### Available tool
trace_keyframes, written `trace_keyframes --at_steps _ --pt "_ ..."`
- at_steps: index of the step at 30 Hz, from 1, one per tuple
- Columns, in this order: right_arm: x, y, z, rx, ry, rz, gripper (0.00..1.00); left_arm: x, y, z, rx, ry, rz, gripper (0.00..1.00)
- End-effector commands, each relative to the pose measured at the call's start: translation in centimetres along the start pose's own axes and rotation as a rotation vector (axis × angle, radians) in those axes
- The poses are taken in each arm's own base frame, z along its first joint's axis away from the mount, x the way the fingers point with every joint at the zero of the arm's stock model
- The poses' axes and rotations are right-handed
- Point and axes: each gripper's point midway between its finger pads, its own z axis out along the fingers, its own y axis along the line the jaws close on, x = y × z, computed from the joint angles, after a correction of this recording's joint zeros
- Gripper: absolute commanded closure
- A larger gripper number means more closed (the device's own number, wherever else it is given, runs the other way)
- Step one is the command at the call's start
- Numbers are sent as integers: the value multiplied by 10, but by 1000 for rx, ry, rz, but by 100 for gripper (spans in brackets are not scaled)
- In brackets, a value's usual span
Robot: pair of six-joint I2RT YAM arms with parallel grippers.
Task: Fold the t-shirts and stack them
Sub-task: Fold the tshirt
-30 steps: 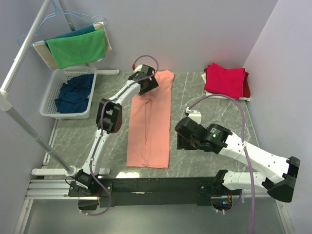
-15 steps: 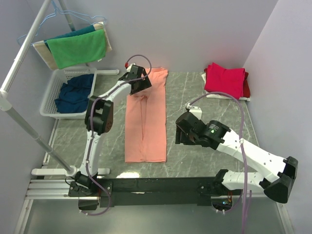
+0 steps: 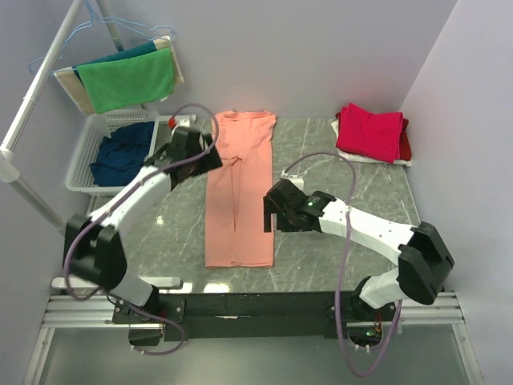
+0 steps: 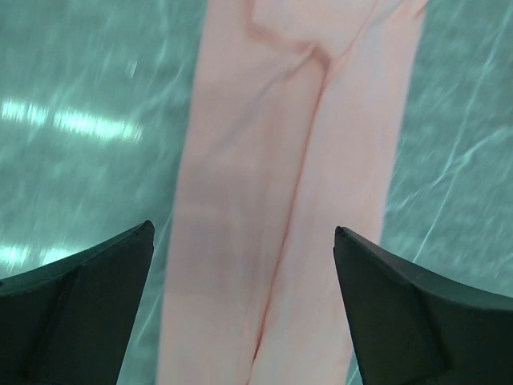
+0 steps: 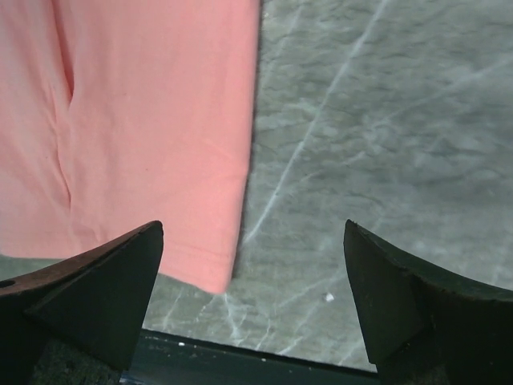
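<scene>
A salmon-orange t-shirt (image 3: pixel 240 192), folded into a long narrow strip, lies flat down the middle of the table. My left gripper (image 3: pixel 205 157) hovers at its upper left edge, open and holding nothing; in the left wrist view the strip (image 4: pixel 288 160) runs under the open left gripper (image 4: pixel 243 230). At the strip's right edge, near its lower half, is my right gripper (image 3: pixel 271 215). It is also open and empty (image 5: pixel 253 226), over the shirt's near right corner (image 5: pixel 144 120). Folded crimson-pink and red t-shirts (image 3: pixel 370 132) are stacked at the back right. Dark navy t-shirts (image 3: pixel 122 154) fill a basket.
A white mesh basket (image 3: pixel 86 152) stands at the back left. Above it, green, teal and beige cloths (image 3: pixel 128 79) hang on a rack, and a slanted metal pole (image 3: pixel 32 88) crosses the left side. The table's dark front edge (image 5: pixel 240 362) lies just below the right gripper.
Both grippers have opened wider. The left gripper rose from the shirt's collar end and swung left and nearer. The right gripper moved left to the shirt's right edge. The shirt shifted slightly left.
</scene>
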Motion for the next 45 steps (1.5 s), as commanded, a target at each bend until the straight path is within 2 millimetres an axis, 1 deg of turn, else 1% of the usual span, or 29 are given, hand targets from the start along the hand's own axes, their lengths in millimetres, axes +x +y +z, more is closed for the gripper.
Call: trace_keyframes --at_steps 1,2,3,5,6,7,8,9,10,11,12,13,14,15,16,17,18,20,24,26,27,29,30,32,34,37,40,45 --pt "-21 30 5 -108 -46 -9 1 53 30 -34 -33 101 -78 1" --pt "-20 31 6 -112 -43 6 2 65 36 -41 -44 125 -99 2" --pt "-17 31 7 -116 -36 14 4 76 45 -51 -56 130 -109 2" --pt "-5 31 11 -132 1 29 12 97 53 -61 -74 168 -148 5" --pt "-1 32 12 -141 14 35 16 117 68 -68 -105 206 -160 7" --pt "9 31 17 -149 35 36 20 128 71 -70 -102 231 -172 9" --pt "16 33 18 -169 61 46 22 139 75 -72 -101 256 -177 12" --pt "21 34 20 -180 74 51 25 156 87 -73 -128 296 -178 14" --pt "28 34 24 -191 89 55 28 166 89 -74 -127 327 -184 19" --pt "35 35 26 -203 116 62 31 173 91 -75 -127 351 -181 21" --pt "38 35 27 -203 120 65 34 183 95 -75 -133 378 -180 24" --pt "42 33 30 -197 128 67 38 186 92 -75 -110 392 -181 29" --pt "45 33 31 -195 134 62 39 192 89 -77 -88 418 -179 30" --pt "49 35 30 -208 150 60 41 199 90 -78 -83 439 -180 31" --pt "52 34 31 -210 154 58 45 201 87 -78 -63 446 -180 33" --pt "54 34 32 -215 158 58 47 207 85 -79 -42 474 -176 34" --pt "57 34 32 -222 166 55 48 215 89 -79 -50 496 -173 35" --pt "59 35 32 -231 172 50 51 228 91 -80 -33 535 -163 36" --pt "68 32 32 -225 207 37 54 243 87 -82 4 594 -179 37" --pt "75 27 32 -205 236 32 55 246 86 -84 5 607 -178 37" --pt "77 25 31 -200 241 27 55 247 89 -84 -14 608 -171 36" --pt "84 23 28 -197 264 10 53 249 89 -85 -16 617 -166 36" --pt "87 24 27 -202 271 2 53 253 92 -85 -35 636 -166 37" --pt "94 24 25 -213 289 -16 51 259 92 -86 -37 664 -170 38" --pt "100 22 28 -213 309 -26 51 264 93 -85 -43 682 -171 38" --pt "106 24 31 -223 338 -36 50 267 97 -83 -79 686 -161 38" --pt "109 26 32 -236 355 -42 50 269 98 -84 -89 695 -160 39" --pt "115 30 34 -258 387 -55 50 278 104 -84 -138 714 -147 41"
